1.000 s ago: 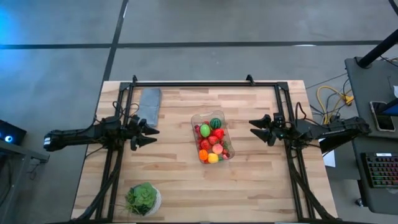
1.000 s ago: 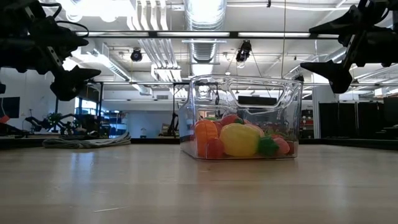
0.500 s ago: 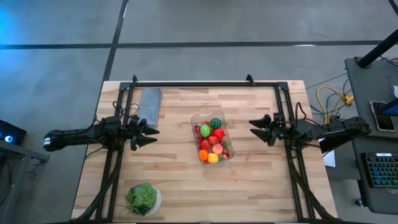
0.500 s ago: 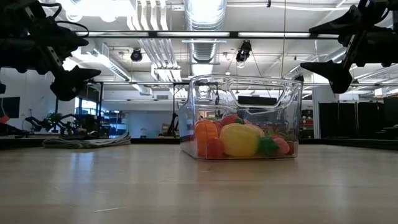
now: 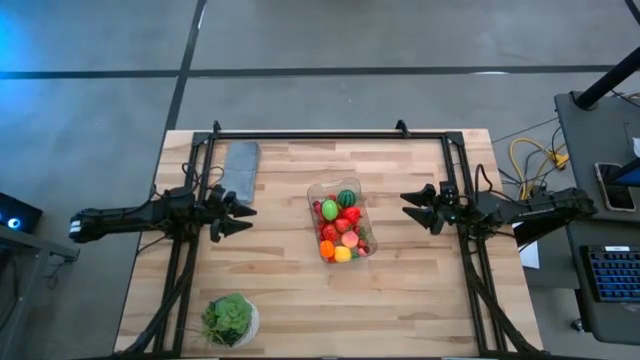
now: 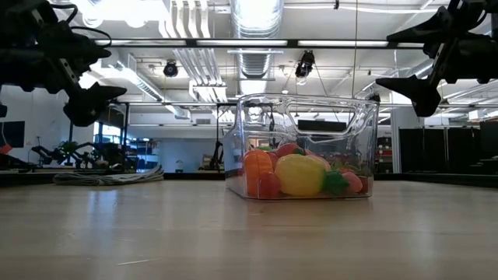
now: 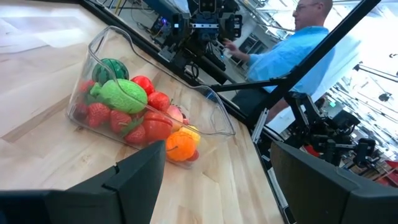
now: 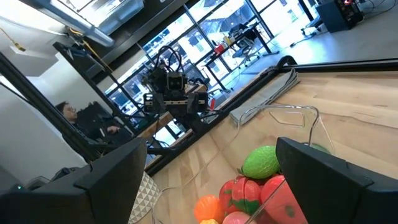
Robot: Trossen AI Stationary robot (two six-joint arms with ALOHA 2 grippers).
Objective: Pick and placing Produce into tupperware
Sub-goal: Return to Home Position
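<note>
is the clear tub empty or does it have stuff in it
Partly full: the clear rectangular plastic tub holds a heap of small colourful toy fruits, about halfway up its walls.

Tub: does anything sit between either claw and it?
Nothing visible. Only bare table lies between the tub and the left claw or right claw, both open and raised. The cloth lies off that line, toward the far edge.

Counter [image 5: 280, 300]: pale wood planks, visible grain, smooth low-sheen finish. Tupperware [image 6: 346, 128]: clear plastic, glossy, walls catching ceiling light. Produce [image 7: 118, 96]: smooth, shiny, plastic-looking pieces. Cloth [image 5: 240, 168], near the counter's far left corner: grey fabric, matt. Frame [image 5: 330, 133] along the counter's edges: black, metal-looking, matt.
</note>
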